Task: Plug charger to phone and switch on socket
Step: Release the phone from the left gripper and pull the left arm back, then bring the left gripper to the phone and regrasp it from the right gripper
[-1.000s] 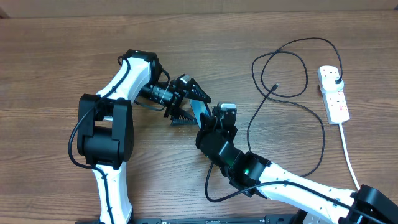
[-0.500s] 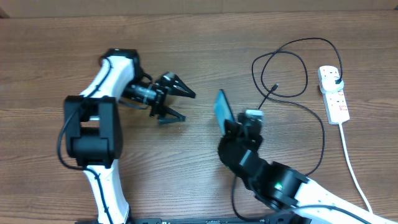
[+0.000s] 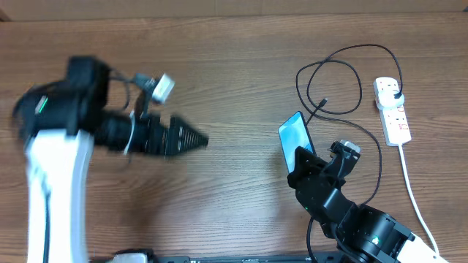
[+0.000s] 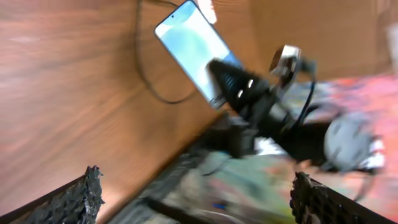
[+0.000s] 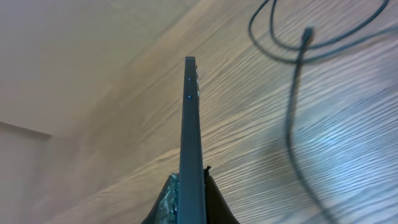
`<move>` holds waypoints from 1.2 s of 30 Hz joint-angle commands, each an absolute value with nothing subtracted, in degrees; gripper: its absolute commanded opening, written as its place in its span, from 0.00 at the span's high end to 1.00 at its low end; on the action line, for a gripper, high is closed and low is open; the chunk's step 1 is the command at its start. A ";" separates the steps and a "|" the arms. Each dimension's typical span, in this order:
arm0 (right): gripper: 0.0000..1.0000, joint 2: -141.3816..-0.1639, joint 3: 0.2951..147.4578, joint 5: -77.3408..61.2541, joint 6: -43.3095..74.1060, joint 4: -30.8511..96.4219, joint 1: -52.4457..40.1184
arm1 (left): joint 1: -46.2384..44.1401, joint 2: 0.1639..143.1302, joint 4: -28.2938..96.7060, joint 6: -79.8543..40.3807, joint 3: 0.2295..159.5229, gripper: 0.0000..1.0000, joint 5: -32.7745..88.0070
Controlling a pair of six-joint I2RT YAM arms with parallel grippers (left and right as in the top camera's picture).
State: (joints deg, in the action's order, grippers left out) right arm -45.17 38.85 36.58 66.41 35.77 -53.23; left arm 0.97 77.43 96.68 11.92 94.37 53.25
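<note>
Overhead looks straight down; both wrist views share the phone (image 3: 295, 137).

The table (image 3: 241, 51) was brown wood with a clear grain and a dull, low sheen. The phone (image 3: 295, 137) had a smooth, glossy glass screen, and its dark edge looked satin-smooth from the right wrist. The charger (image 3: 344, 69) was thin, black and matt, like rubber. The socket (image 3: 393, 109) was smooth white plastic, slightly shiny. The left arm (image 3: 51, 183) had a white plastic shell. On the left gripper (image 4: 196, 186), the fingers (image 4: 78, 199) were black, matt and roughly ribbed.
</note>
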 commanded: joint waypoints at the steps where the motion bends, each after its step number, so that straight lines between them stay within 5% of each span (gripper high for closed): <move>1: 0.96 -45.32 37.69 34.28 74.89 32.77 -52.88 | 1.06 67.55 96.82 6.33 94.63 0.00 39.62; 8: 0.96 -49.65 34.46 28.05 76.71 21.61 -52.84 | 1.10 47.44 93.69 -13.32 91.72 0.00 20.95; 18: 0.96 -53.10 34.33 21.89 76.69 16.75 -50.50 | 1.10 28.45 74.65 -33.41 63.86 0.00 20.73; 27: 0.96 -53.12 34.30 10.92 76.44 21.52 -39.46 | 1.08 37.04 21.82 -58.83 29.34 0.00 49.25; 36: 0.96 -55.66 34.09 2.04 76.47 8.67 -30.20 | -1.58 60.20 -11.05 -91.59 20.12 0.00 57.28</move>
State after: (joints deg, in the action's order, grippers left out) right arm -54.65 33.43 5.98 76.49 11.53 -30.92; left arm -0.10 56.93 -7.75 -76.93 20.12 52.45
